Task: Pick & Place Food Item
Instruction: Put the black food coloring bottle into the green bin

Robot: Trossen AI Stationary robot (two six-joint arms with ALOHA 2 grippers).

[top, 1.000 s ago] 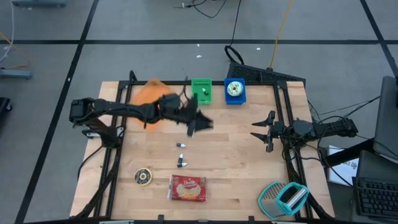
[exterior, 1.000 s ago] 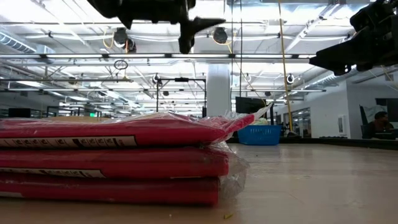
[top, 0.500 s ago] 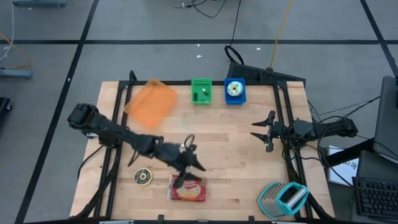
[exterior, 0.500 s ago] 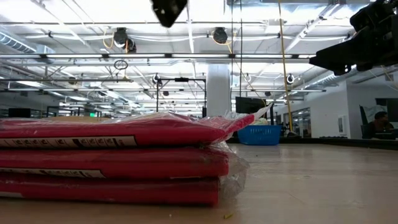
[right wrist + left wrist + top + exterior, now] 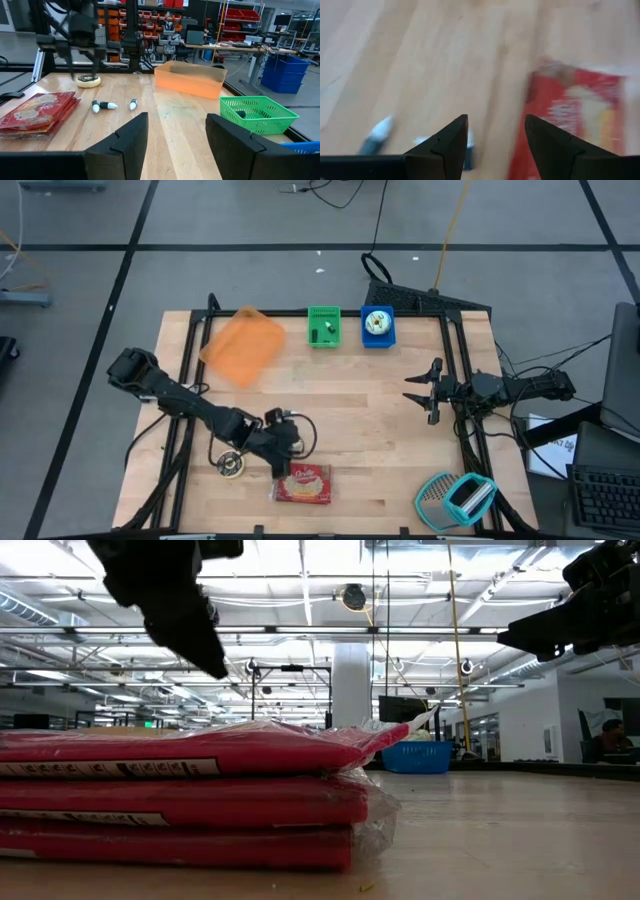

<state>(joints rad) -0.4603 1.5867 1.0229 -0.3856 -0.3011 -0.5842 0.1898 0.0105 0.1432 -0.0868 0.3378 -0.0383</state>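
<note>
The wooden table [image 5: 380, 420] carries everything, framed by black rails. The left arm [image 5: 190, 405] reaches from the table's left edge toward the near middle, and the left gripper [image 5: 290, 465] hangs just above the far edge of the red food packet [image 5: 303, 484], not touching it; its two fingers [image 5: 451, 142] stand apart with nothing between them, and the packet's corner shows beyond them in the left wrist view. The right arm [image 5: 520, 387] waits at the right edge of the table, and the right gripper [image 5: 425, 392] points toward the table's middle, its fingers [image 5: 132, 135] spread and holding nothing.

The red food packet lies flat near the front edge of the table, a little left of centre; in the low view it fills the near left, wrapped in clear film. An orange tray [image 5: 243, 345] sits at the far left. A green basket [image 5: 323, 326] stands at the far edge, with a blue box [image 5: 377, 326] just to its right. A teal and white item [image 5: 455, 500] lies at the near right corner. A small round donut [image 5: 231, 465] rests left of the packet. Three small white-tipped objects [image 5: 104, 105] lie on the table between the packet and the orange tray.
</note>
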